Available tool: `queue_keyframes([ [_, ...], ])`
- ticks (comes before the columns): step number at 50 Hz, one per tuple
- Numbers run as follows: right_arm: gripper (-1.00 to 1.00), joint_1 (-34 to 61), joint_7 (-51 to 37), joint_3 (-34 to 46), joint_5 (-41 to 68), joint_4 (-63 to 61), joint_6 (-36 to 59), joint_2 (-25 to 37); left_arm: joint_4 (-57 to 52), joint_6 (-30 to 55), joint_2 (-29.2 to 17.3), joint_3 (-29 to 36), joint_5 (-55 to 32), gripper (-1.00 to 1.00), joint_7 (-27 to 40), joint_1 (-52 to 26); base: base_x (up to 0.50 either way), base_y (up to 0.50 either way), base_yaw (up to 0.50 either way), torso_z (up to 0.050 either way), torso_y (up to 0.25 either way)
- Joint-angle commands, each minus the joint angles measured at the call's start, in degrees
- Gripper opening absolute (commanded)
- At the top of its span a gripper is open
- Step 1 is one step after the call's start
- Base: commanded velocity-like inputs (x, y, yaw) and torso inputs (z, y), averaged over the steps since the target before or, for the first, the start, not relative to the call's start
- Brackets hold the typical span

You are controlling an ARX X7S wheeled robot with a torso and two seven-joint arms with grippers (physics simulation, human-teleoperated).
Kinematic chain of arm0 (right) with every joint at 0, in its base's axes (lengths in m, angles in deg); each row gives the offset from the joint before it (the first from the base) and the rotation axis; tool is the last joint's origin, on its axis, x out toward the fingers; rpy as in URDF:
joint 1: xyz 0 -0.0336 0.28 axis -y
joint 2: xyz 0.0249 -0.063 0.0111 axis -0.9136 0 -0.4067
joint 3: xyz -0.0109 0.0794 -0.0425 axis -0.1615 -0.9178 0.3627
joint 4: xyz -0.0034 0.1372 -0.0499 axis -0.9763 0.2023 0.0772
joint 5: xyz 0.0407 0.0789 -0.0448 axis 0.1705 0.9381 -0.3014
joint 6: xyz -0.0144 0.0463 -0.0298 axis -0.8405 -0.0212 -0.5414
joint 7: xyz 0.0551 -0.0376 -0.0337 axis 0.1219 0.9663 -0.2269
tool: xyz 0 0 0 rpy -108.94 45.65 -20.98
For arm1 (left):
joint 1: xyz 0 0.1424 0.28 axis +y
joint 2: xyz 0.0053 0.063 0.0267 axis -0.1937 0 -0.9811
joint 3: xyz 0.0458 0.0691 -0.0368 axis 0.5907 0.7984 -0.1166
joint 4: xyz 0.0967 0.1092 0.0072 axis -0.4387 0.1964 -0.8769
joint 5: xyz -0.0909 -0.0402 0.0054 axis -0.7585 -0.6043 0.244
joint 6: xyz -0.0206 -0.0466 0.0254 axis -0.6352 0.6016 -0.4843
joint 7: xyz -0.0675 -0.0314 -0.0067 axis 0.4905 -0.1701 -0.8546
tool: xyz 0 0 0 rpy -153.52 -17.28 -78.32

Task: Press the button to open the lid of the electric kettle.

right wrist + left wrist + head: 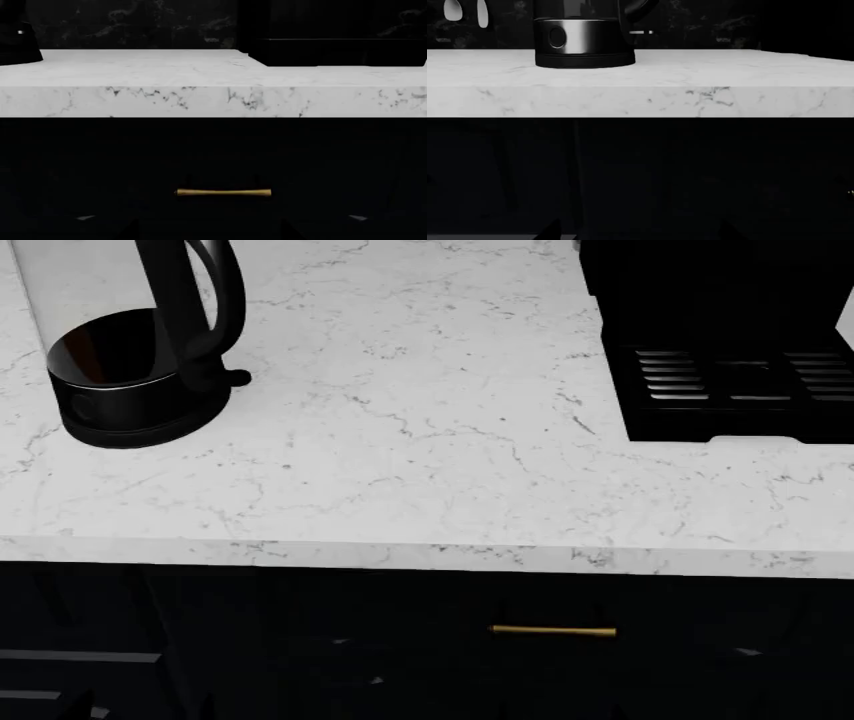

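The electric kettle (127,350) stands at the far left of the white marble counter (427,440): clear glass body, black base, curved black handle. Its top is cut off in the head view, so the lid and the button are out of view. The left wrist view shows only its steel-banded base (584,45). The right wrist view shows an edge of the base (17,47). Both grippers just show at the bottom edge of the head view. My left gripper (640,236) and right gripper (210,236) hang below counter height before the dark cabinet. Each shows only two dark fingertips, wide apart, holding nothing.
A black boxy machine with a slotted grille (727,350) stands at the counter's right and shows in the right wrist view (333,47). A small ball-tipped lever (238,378) sticks out of the kettle base. A brass drawer handle (553,631) is on the cabinet front. White utensils (454,10) hang behind the kettle.
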Motion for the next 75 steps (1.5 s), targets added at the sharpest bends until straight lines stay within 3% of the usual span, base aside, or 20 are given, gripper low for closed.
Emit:
queue_keyframes([
  [1, 1.00, 0.07, -5.16, 5.17, 3.15, 0.04, -0.36, 4.23, -0.04, -0.15, -2.22, 2.87, 0.00, 1.00, 2.87, 0.07, 0.00, 0.00, 0.00, 0.000, 0.000],
  [17, 1.00, -0.03, -6.92, 5.95, 4.79, -1.67, 0.00, 5.45, -2.35, -0.42, -4.65, 4.24, -7.66, 1.00, 0.78, 0.53, 0.00, 0.00, 0.00, 0.025, 0.000],
  [19, 1.00, 0.01, -7.44, 6.02, 5.23, -7.66, 4.60, 5.95, -5.55, 0.30, -5.15, 4.51, -7.71, 1.00, 0.86, 0.43, 0.00, 0.00, 0.00, 0.050, 0.000],
  [22, 1.00, 1.66, -8.19, 5.90, 5.69, -22.75, 14.93, 7.33, -15.16, 8.01, -6.43, 3.18, -10.93, 1.00, 1.70, -1.94, 0.00, 0.00, 0.00, 0.050, 0.000],
  [29, 1.00, 10.29, -9.48, 4.57, 6.96, -36.13, 30.79, 9.72, -29.02, 19.90, -9.14, -0.16, -14.70, 1.00, 4.58, -9.60, 0.00, 0.00, 0.00, 0.050, 0.000],
  [33, 1.00, 12.70, -9.65, 3.24, 7.98, -40.80, 36.16, 10.96, -31.38, 24.20, -9.81, -1.66, -16.32, 1.00, 6.11, -13.59, 0.00, 0.00, 0.00, 0.050, 0.000],
  [40, 1.00, 16.52, -10.07, 0.51, 10.35, -47.81, 46.37, 12.57, -32.24, 24.10, -11.09, -3.40, -16.04, 1.00, 7.50, -16.66, 0.00, 0.00, 0.00, 0.050, 0.000],
  [46, 1.00, 16.20, -10.55, 3.17, 8.59, -46.48, 44.45, 13.28, -32.70, 21.61, -12.10, -1.89, -12.08, 1.00, 9.09, -15.47, 0.02, 0.14, 0.00, 0.050, 0.000],
  [48, 1.00, 16.28, -10.80, 3.66, 8.41, -46.80, 44.87, 13.29, -34.07, 22.63, -12.87, -2.66, -16.27, 1.00, 6.32, -15.04, 0.10, 0.50, 0.00, 0.018, 0.000],
  [58, 1.00, 16.15, -11.61, 6.14, 6.67, -47.59, 44.89, 14.63, -32.87, 20.42, -13.40, -4.24, -10.99, 1.00, 11.29, -16.13, 0.14, 0.50, 0.00, 0.000, 0.000],
  [75, 1.00, 15.05, -10.23, 4.20, 9.72, -48.15, 43.03, 14.77, -31.66, 20.96, -14.54, -5.53, -11.96, 1.00, 11.84, -17.30, 0.45, 0.20, 0.00, 0.000, 0.000],
])
